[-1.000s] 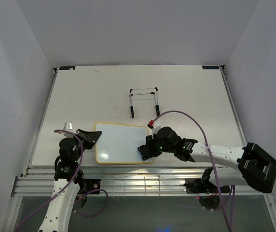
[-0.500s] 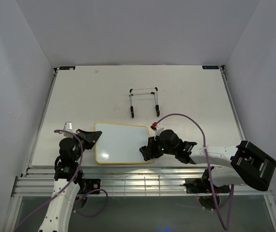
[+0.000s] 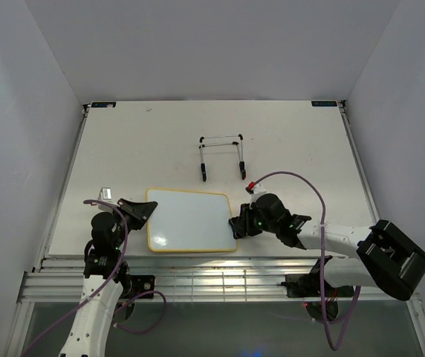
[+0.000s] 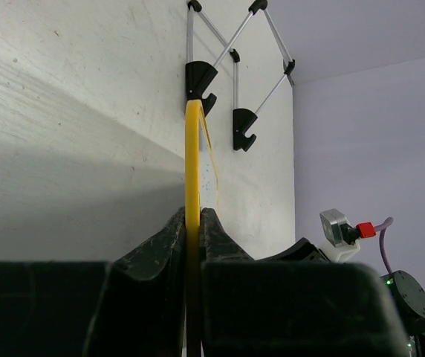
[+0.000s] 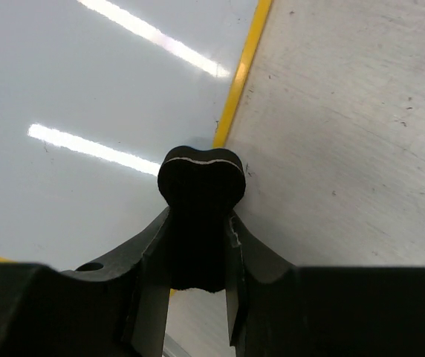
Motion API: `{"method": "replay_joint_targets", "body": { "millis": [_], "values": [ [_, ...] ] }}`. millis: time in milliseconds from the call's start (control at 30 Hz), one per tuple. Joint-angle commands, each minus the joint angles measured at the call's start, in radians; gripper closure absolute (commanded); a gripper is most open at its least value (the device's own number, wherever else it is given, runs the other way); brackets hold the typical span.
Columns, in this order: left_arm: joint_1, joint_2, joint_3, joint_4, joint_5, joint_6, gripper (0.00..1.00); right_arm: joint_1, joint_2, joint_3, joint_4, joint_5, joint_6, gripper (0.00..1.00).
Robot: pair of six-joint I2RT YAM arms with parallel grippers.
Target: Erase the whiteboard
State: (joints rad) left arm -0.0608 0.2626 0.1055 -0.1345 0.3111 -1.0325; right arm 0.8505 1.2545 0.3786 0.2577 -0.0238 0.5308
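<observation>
The whiteboard (image 3: pixel 192 220) is held tilted, left side raised, over the table (image 3: pixel 138 141) close to its near edge, between the two arms, with its long sides running left to right. Its thin yellow frame encloses a glossy white face that carries only reflections of the lights; no writing shows on it in the top view or the right wrist view (image 5: pixel 86 97).

The left gripper (image 3: pixel 137 210) sits at the board's far left corner. The left wrist view shows its two fingers pressed together on the yellow edge (image 4: pixel 192 178), which runs straight up between them, so this claw (image 4: pixel 192 230) is clamped on the frame.

The right gripper (image 3: pixel 236 225) is at the board's right edge, toward the near corner. Its fingers are closed around a small black eraser (image 5: pixel 201 178) with a rounded, bone-shaped head. The eraser's head sits right over the yellow frame strip, partly above the white face and partly above the bare table (image 5: pixel 346 149); whether it touches the surface cannot be told.

Farther back on the table, well apart from the board, a thin wire stand (image 3: pixel 221 155) with black feet stands open; it also shows beyond the board's edge in the left wrist view (image 4: pixel 235 74). A purple cable (image 3: pixel 302 182) arcs over the right arm
</observation>
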Motion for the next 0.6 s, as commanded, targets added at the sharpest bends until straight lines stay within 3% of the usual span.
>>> {"method": "replay_joint_targets", "body": {
  "millis": [0, 233, 567],
  "values": [
    [-0.005, -0.005, 0.005, -0.002, 0.022, 0.043, 1.00, -0.013, -0.078, 0.020, -0.146, 0.070, -0.077, 0.92],
    [-0.005, -0.016, 0.007, -0.013, 0.023, 0.038, 1.00, -0.010, -0.208, 0.075, -0.207, -0.031, -0.058, 0.92],
    [-0.005, -0.022, 0.003, -0.016, 0.008, 0.009, 1.00, 0.090, -0.106, 0.059, -0.032, -0.117, 0.075, 0.92]
  ]
}}
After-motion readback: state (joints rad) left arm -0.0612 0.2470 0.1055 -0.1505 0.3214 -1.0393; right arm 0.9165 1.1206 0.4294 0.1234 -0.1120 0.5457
